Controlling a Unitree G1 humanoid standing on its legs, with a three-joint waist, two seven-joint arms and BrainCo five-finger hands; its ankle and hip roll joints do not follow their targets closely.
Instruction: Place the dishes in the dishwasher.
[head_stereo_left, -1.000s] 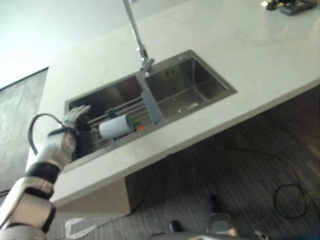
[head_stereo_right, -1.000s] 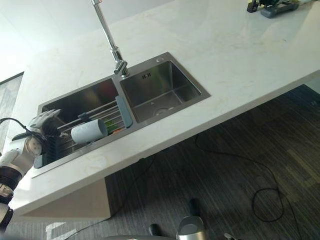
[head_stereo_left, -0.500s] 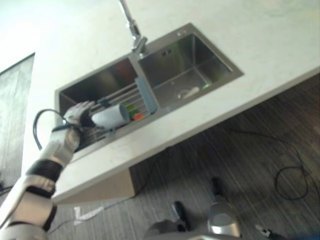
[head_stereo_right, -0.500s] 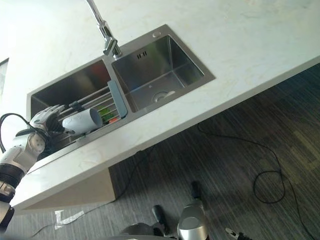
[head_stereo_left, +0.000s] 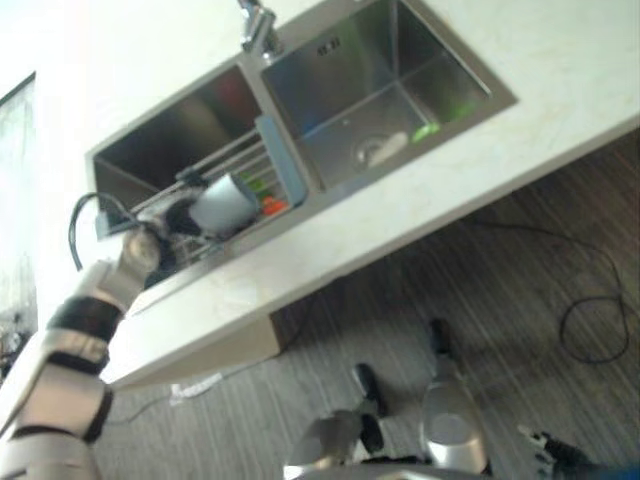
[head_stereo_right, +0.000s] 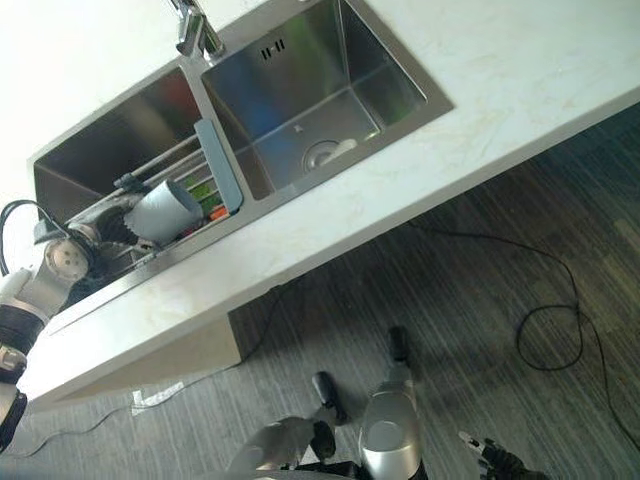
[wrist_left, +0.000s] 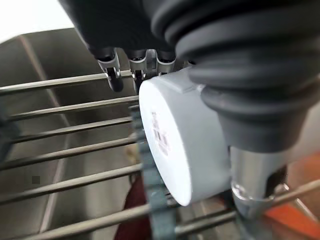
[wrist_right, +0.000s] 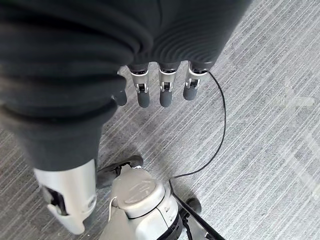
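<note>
A pale grey cup (head_stereo_left: 222, 205) lies on its side on the metal rack (head_stereo_left: 235, 160) over the left basin of the sink (head_stereo_left: 150, 135). My left hand (head_stereo_left: 148, 243) reaches in from the counter's left end and is at the cup's base. In the left wrist view the cup (wrist_left: 172, 145) rests against the palm, with the fingers (wrist_left: 114, 75) open past one side and the thumb (wrist_left: 255, 185) along the other. My right hand (wrist_right: 165, 87) hangs over the floor with relaxed fingers and nothing in it.
A blue end strip (head_stereo_left: 282, 162) closes off the rack, with orange and green items (head_stereo_left: 270, 203) below it. The right basin (head_stereo_left: 380, 90) holds a pale item and a green one. The faucet (head_stereo_left: 256, 24) stands behind the divider. The white counter (head_stereo_left: 330, 250) ends over dark floor.
The camera has tilted, so the whole scene has shifted. My left hand has gone from spread beside the cup to still spread around its base.
</note>
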